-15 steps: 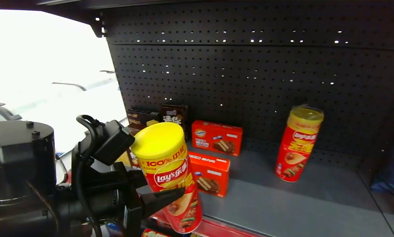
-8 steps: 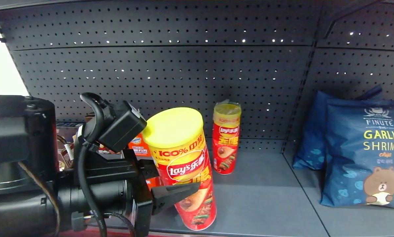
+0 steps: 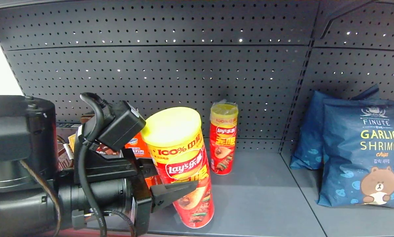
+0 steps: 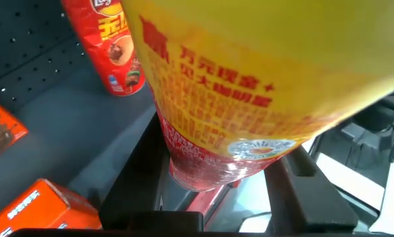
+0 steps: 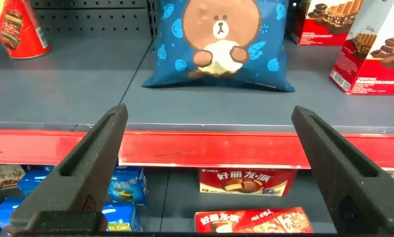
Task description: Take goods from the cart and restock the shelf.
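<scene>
Your left gripper is clamped on the chips can at the shelf front. Your right gripper is spread wide and holds nothing.

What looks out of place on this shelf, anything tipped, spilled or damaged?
Nothing much. The shelved can stands upright, the blue bags sit propped upright, and nothing is spilled. Only the held can tilts slightly in the left gripper.
</scene>
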Controlling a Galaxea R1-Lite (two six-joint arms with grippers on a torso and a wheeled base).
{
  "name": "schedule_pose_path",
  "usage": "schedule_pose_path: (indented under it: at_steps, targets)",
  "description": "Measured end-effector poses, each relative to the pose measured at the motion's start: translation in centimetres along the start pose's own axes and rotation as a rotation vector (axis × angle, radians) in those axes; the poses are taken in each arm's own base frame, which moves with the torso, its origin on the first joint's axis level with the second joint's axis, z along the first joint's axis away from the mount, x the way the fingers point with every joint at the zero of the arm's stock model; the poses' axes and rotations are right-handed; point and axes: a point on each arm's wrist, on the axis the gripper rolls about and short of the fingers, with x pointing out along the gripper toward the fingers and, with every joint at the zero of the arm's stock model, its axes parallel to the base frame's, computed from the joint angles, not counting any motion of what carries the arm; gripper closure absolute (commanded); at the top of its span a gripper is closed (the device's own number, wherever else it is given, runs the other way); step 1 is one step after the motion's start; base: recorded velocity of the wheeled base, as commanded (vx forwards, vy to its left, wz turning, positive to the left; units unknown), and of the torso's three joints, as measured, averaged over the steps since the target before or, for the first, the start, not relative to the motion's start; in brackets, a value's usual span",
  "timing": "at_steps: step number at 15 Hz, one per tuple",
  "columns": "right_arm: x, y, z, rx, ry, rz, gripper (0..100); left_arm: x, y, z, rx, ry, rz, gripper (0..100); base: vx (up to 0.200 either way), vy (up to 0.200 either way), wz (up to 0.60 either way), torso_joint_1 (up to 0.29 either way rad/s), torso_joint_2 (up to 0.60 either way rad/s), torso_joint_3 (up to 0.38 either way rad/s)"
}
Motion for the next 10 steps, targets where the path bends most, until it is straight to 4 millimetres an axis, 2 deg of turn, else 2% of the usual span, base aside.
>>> schedule_pose_path:
  at_steps: [10]
  targets:
    - [0.0,0.0,0.0,-0.001,0.0,0.001,0,0.33,0.59,-0.52,-0.007,0.021,0.056,100,0.0,0.0,0.0,0.0,0.0,0.0]
